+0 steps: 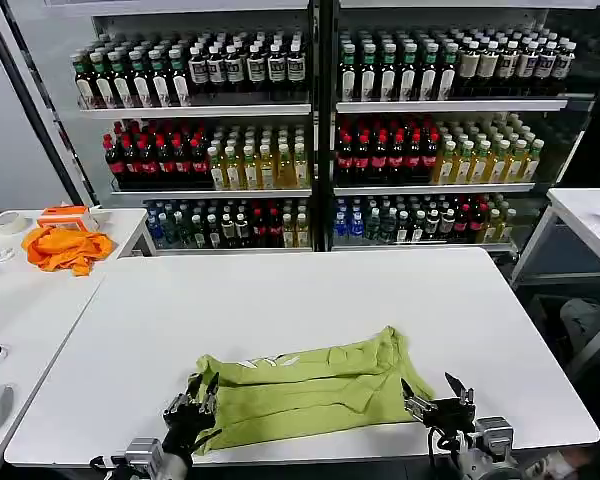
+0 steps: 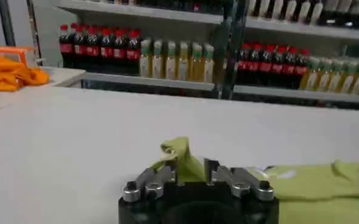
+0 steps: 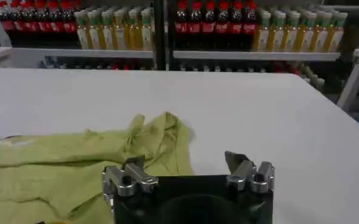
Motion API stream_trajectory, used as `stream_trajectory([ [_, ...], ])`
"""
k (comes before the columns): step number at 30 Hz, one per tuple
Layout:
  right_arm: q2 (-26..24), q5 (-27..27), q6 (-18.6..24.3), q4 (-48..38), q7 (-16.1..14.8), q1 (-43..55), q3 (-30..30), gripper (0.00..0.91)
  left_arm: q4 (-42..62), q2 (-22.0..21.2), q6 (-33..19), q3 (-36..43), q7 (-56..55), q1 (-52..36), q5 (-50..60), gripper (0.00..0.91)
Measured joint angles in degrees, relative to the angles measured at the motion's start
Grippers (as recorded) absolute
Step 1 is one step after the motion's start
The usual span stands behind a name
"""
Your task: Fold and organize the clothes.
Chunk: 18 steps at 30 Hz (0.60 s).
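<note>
At the lower left of the head view, the left gripper (image 1: 195, 395) is seen at the near left corner of the lime-green short-sleeved T-shirt of thin soft fabric (image 1: 310, 385); in the left wrist view its fingers (image 2: 167, 172) are pressed onto a raised fold of that fabric, which is pinched between them. At the lower right of the head view, the right gripper (image 1: 435, 397) is held just beside the shirt's right edge, and in the right wrist view its fingers (image 3: 235, 162) are spread apart with nothing between them, the fabric (image 3: 75, 173) lying beside the one finger.

Across the lower middle of the head view, the shirt is laid crumpled and partly folded near the front edge of the white rectangular worktop (image 1: 300, 300).

Farther off, at the middle left of the frame, a bright orange crumpled cloth (image 1: 65, 248) is seen on a second white table (image 1: 10, 300). Along the top of the frame, shelves of bottled drinks (image 1: 320, 130) are ranged behind glass doors.
</note>
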Motion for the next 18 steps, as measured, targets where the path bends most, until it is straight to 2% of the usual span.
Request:
stream_trajectory([
  [12, -0.1, 0.0, -0.1, -0.1, 0.0, 0.4, -0.5, 0.907, 0.6, 1.3, 1.4, -0.7, -0.7, -0.9, 2.2, 0.897],
  [13, -0.1, 0.0, -0.1, -0.1, 0.0, 0.4, -0.5, 0.907, 0.9, 1.4, 1.6, -0.5, -0.6, -1.2, 2.3, 0.615],
  [15, 0.0, 0.0, -0.2, -0.1, 0.0, 0.4, -0.5, 0.907, 1.4, 1.9, 2.0, -0.3, -0.5, -2.0, 2.5, 0.322],
  [16, 0.0, 0.0, -0.2, -0.1, 0.0, 0.4, -0.5, 0.907, 1.7, 2.2, 2.2, -0.1, -0.4, -2.3, 2.5, 0.101],
  [17, 0.0, 0.0, -0.2, -0.1, 0.0, 0.4, -0.5, 0.907, 2.1, 2.4, 2.5, 0.1, -0.2, -2.6, 2.5, 0.06],
  [18, 0.0, 0.0, -0.2, -0.1, 0.0, 0.4, -0.5, 0.907, 2.5, 2.6, 2.9, 0.3, -0.2, -3.0, 2.5, 0.06],
])
